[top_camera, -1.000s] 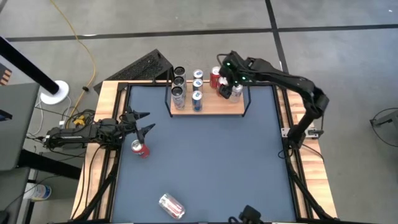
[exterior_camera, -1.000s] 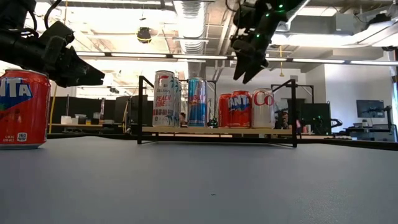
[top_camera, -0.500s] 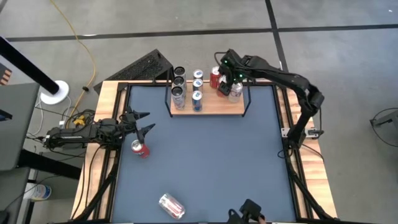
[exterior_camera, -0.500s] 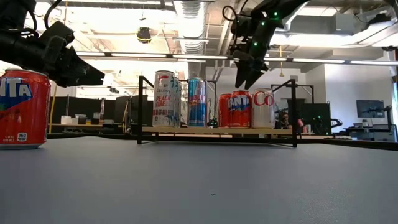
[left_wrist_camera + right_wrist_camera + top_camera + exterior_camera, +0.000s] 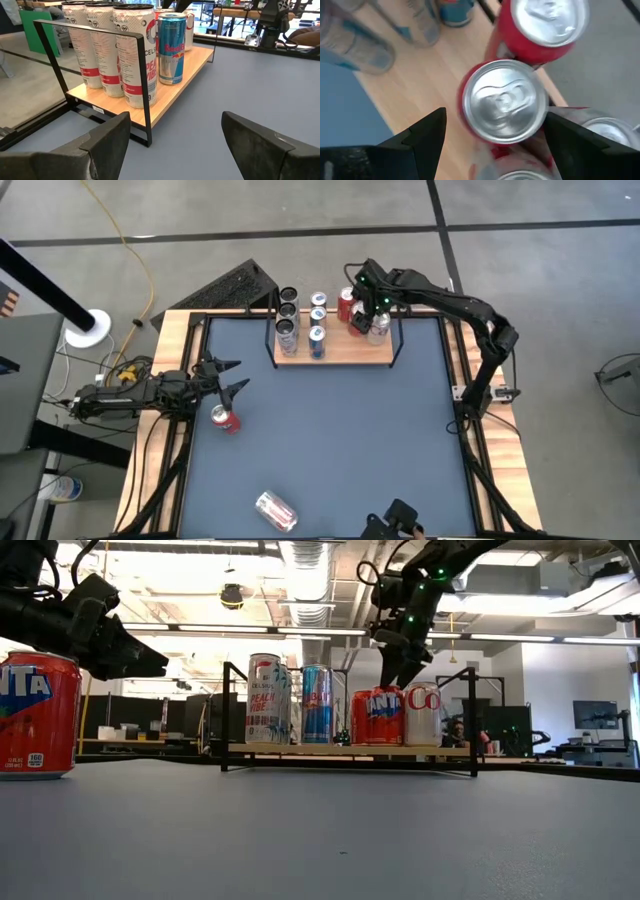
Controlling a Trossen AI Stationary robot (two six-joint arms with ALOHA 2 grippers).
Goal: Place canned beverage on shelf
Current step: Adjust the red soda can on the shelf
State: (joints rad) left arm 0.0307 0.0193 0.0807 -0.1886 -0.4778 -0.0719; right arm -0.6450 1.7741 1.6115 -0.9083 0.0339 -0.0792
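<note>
- Right gripper above the right end of the shelf, fingers spread wide on either side of a red Fanta can, just above its lid, nothing grasped
- In the low view, right gripper pointing down, tips just above the top of that red Fanta can, which stands upright on the shelf
- Beside it on the board: a second red can, a Coke can, blue Red Bull cans, tall white cans
- Left gripper at the table's left edge, released, fingers apart, holding nothing, aimed toward the shelf
- Another red Fanta can upright on the blue table, near the left gripper, untouched
- Silver can lying on its side near the table's front edge, well apart from both arms
</note>
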